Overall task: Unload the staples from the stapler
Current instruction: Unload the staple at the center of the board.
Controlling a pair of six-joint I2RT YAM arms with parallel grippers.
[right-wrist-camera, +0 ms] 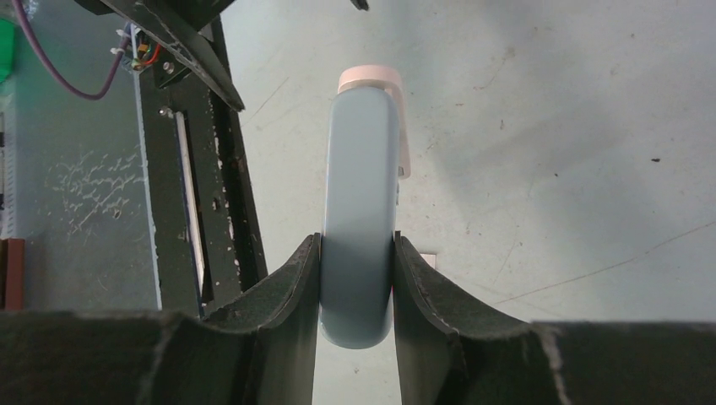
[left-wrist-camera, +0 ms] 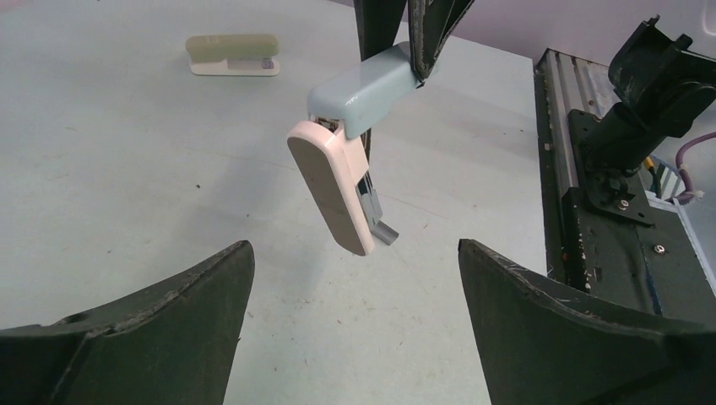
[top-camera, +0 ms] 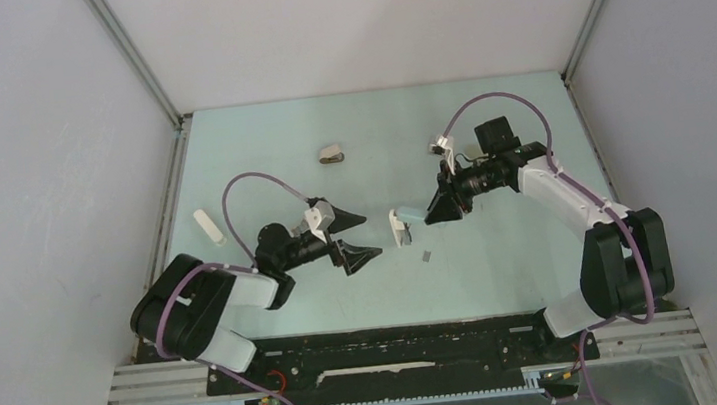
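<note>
The pale green worktop [top-camera: 258, 143] carries everything. Above it I have the right jaws clenched on the stapler [right-wrist-camera: 359, 219], pinching the front of its pale-blue top between both fingers [right-wrist-camera: 283, 295] so it juts straight out ahead of them, off the surface. The left jaws are released, spread wide and empty, facing the stapler from the opposite side. In their own view it hangs ahead of them, centred in the gap and well short of either finger [left-wrist-camera: 169, 312]. The stapler is hinged open: its whitish-pink base [left-wrist-camera: 331, 190] droops away from the blue top, with the metal magazine [left-wrist-camera: 371, 202] showing behind it. I cannot tell whether anything remains in that channel. Ahead and left of the left jaws stands a second, squat stapler [left-wrist-camera: 232, 53], and well behind them lies a white oblong piece [top-camera: 208, 226]. Smallest is a grey sliver [top-camera: 426, 254] on the worktop near the right jaws, which I take to be staples, though it is too small to be sure. My worry is the hold, because that top is smooth and rounded and pinched only at its end. If I push the dangling base with the left jaws, the stapler could pivot or slip free. A careless sweep could also scatter the sliver.
</note>
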